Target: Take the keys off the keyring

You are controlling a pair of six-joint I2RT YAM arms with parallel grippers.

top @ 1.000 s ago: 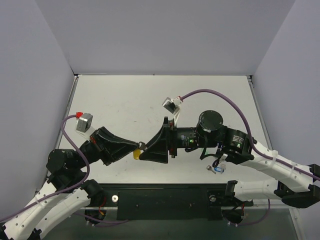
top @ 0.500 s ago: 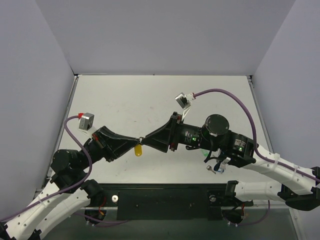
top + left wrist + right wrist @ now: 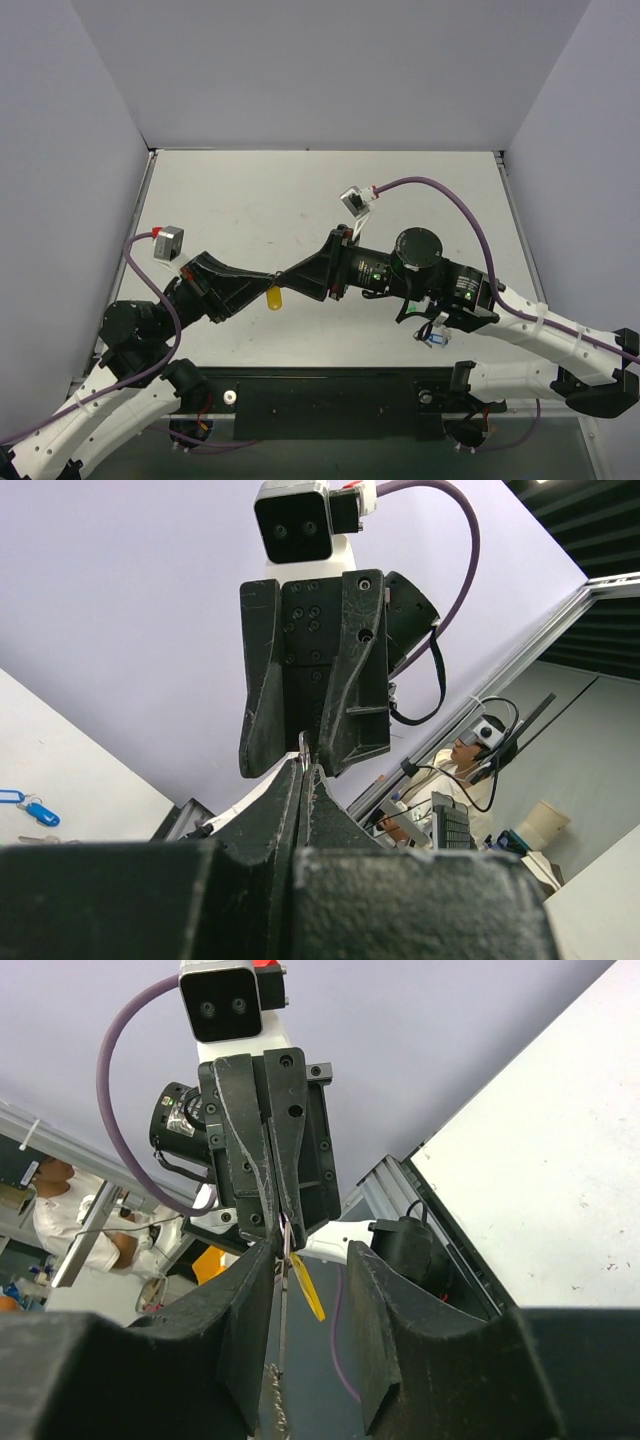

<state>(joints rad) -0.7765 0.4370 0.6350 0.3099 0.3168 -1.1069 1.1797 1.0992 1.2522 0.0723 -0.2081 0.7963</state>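
Yellow-capped key (image 3: pixel 308 1288) hangs just below the tool tips in the right wrist view, out of sight from the left wrist, which shows the left tool (image 3: pixel 305 775) clenched on the keyring (image 3: pixel 303 744), its loop between the tips of the right tool (image 3: pixel 310 1252), whose grip cannot be told.

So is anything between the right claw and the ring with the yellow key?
Nothing visible. The left claw pinches the ring in mid-air, the yellow key dangles below, and the right claw meets it tip to tip.
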